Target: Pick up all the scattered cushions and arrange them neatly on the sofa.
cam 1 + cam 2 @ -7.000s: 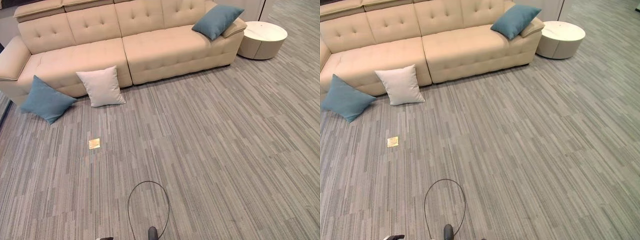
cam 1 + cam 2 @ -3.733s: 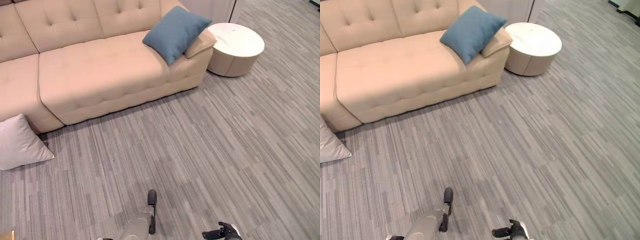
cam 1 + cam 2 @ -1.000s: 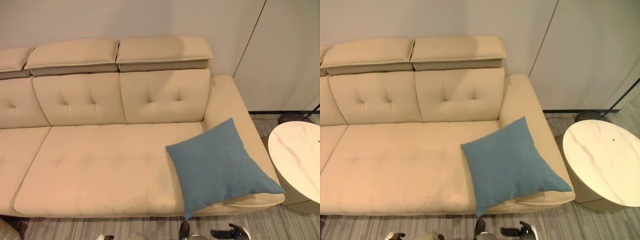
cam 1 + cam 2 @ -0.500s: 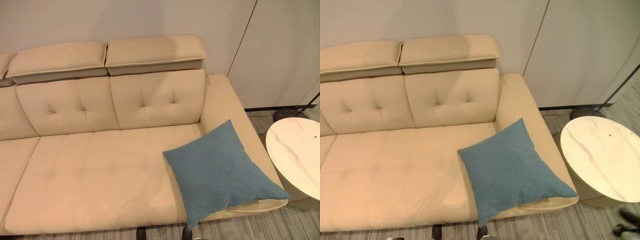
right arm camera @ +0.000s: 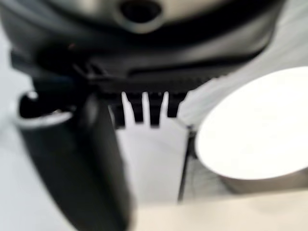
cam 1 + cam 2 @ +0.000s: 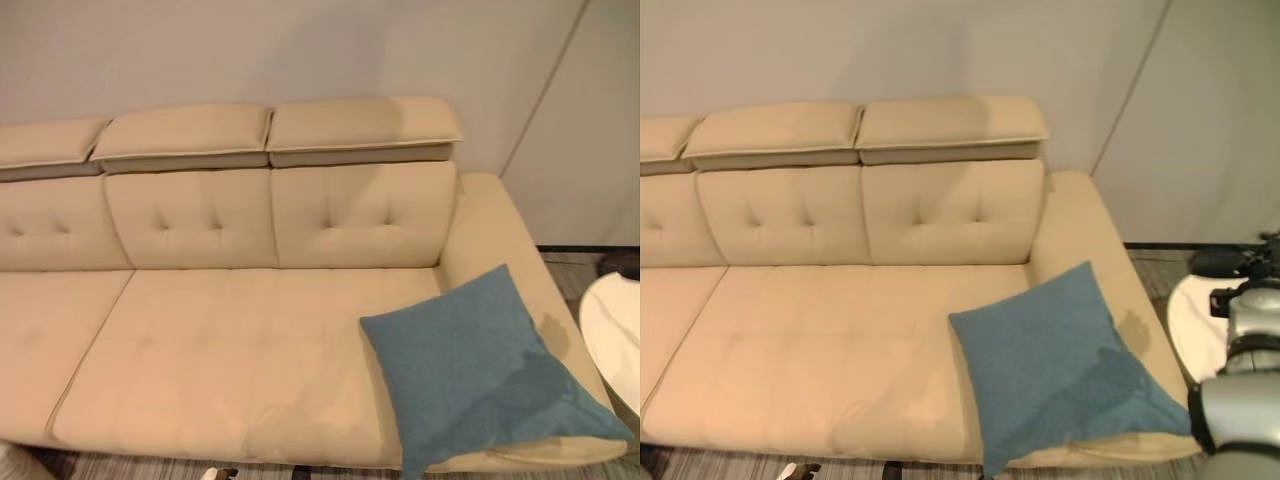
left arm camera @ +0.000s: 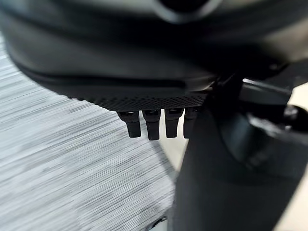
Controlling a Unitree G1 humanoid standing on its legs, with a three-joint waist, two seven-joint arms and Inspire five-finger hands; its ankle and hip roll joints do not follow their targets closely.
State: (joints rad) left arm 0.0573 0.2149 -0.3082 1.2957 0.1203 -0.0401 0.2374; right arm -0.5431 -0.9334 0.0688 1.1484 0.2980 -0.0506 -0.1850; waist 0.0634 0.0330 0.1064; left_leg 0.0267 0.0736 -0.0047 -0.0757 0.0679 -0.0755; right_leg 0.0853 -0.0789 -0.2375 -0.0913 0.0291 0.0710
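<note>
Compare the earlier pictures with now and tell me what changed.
The right arm has risen, its hand now above the round side table. Nothing was grasped or released. The blue cushion still leans on the sofa's armrest; other shifts are camera movement.

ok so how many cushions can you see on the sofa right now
1. A blue cushion leans on the sofa seat at its right end, against the armrest. Others may lie beyond what the head views take in.
</note>
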